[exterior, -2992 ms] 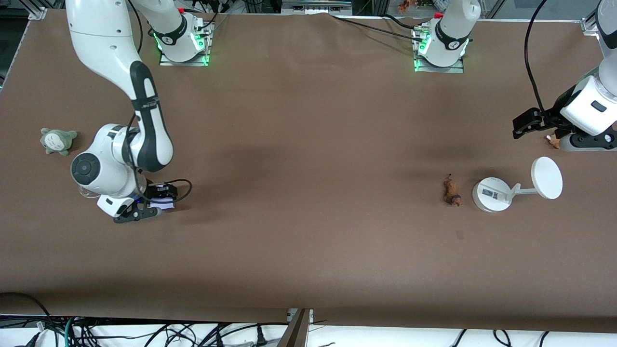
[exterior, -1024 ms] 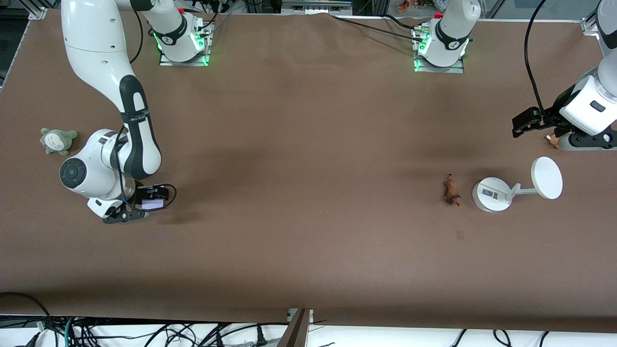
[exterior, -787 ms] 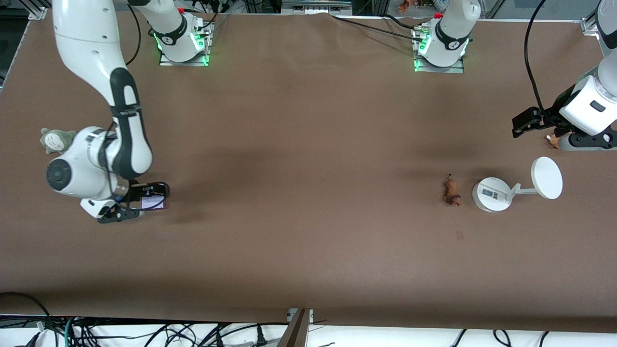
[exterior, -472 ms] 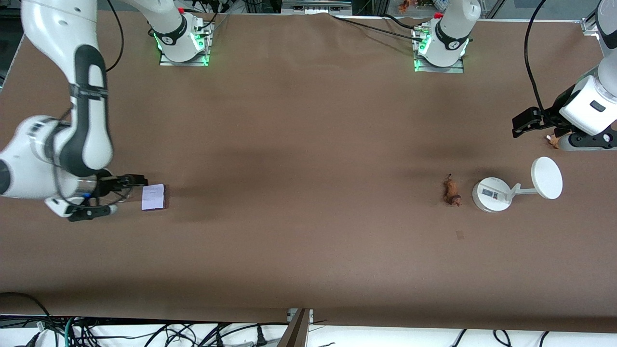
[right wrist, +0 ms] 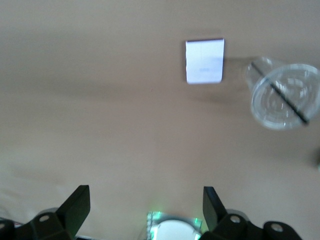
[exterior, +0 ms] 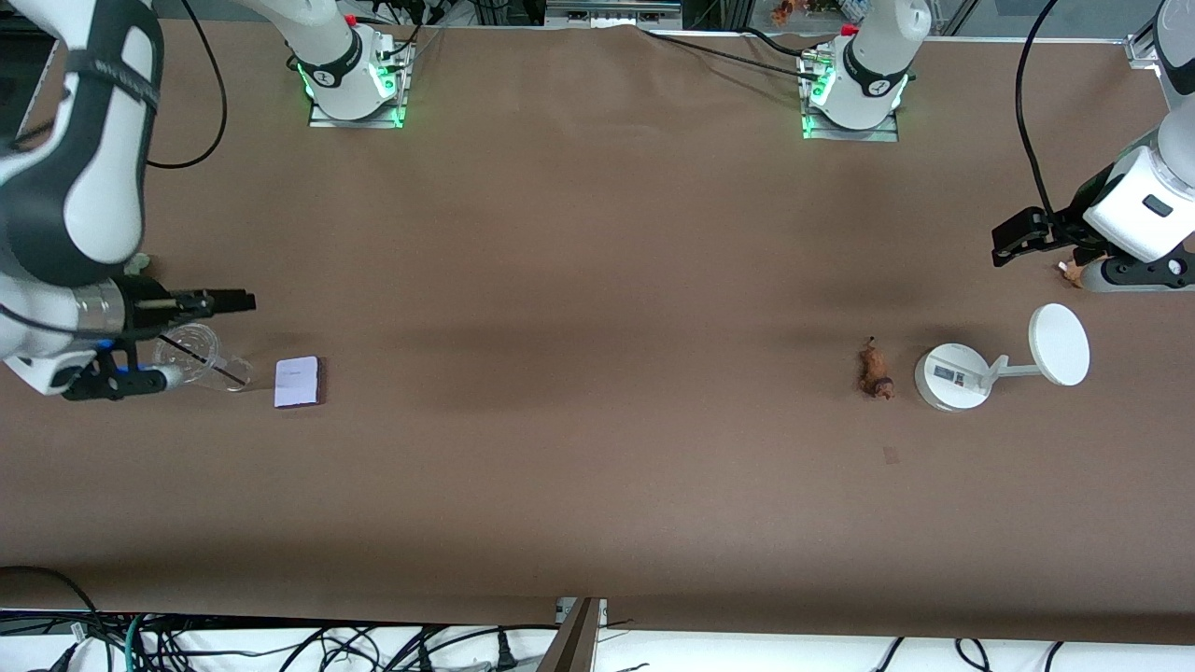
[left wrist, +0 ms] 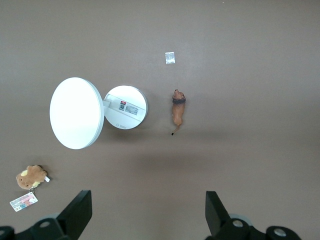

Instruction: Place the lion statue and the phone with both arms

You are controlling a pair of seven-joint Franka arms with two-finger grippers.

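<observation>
The phone [exterior: 298, 382] lies flat on the brown table [exterior: 597, 467] toward the right arm's end, just beside a clear plastic cup [exterior: 191, 359] lying on its side. The right gripper [exterior: 191, 341] hangs over that cup, jaws spread wide and empty. Well apart from the cup, toward the left arm's end, the lion statue [exterior: 876, 370] lies just beside a white round-based stand [exterior: 952, 376]. The left gripper [exterior: 1032, 241] waits in the air near that stand, released and holding nothing.

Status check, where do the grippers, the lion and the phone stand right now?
Right gripper open, over the clear cup. Left gripper open, waiting. Phone and lion statue both flat on table, free. Nothing blocking.
</observation>
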